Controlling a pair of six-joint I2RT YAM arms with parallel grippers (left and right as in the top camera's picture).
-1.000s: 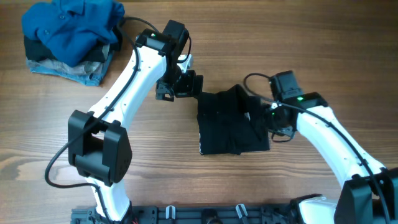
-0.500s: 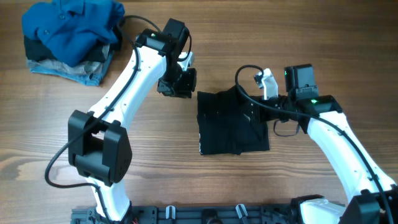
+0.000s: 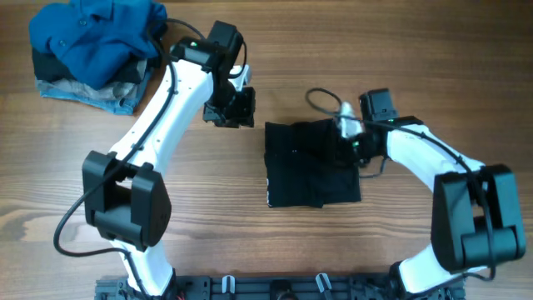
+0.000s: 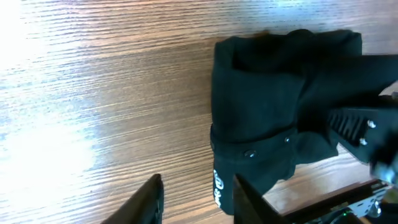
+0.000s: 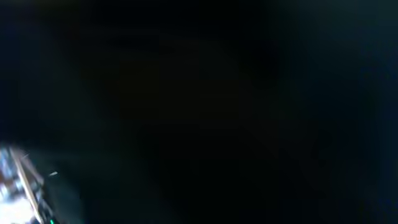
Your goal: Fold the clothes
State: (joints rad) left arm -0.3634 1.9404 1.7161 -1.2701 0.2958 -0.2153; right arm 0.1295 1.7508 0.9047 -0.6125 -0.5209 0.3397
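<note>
The clothes, a black T-shirt (image 3: pixel 308 171), lie folded into a rough rectangle in the middle of the table. In the left wrist view the clothes (image 4: pixel 267 87) show a white hem tag at their near edge. My left gripper (image 3: pixel 236 108) hovers over bare wood just off the shirt's upper left corner. Its jaws (image 4: pixel 198 180) stand open, with only wood between them. My right gripper (image 3: pixel 348 140) is down on the shirt's upper right part and shut. Its wrist view is filled with black, so its fingers are hidden there.
A pile with a bright blue shirt (image 3: pixel 100 33) on top of a light denim piece (image 3: pixel 100 96) sits at the far left corner. A black rack (image 3: pixel 275 287) runs along the near edge. Bare wood surrounds the folded shirt.
My left gripper has drifted a little up and left, away from the shirt. My right gripper shifted left and came down on the shirt's upper right part.
</note>
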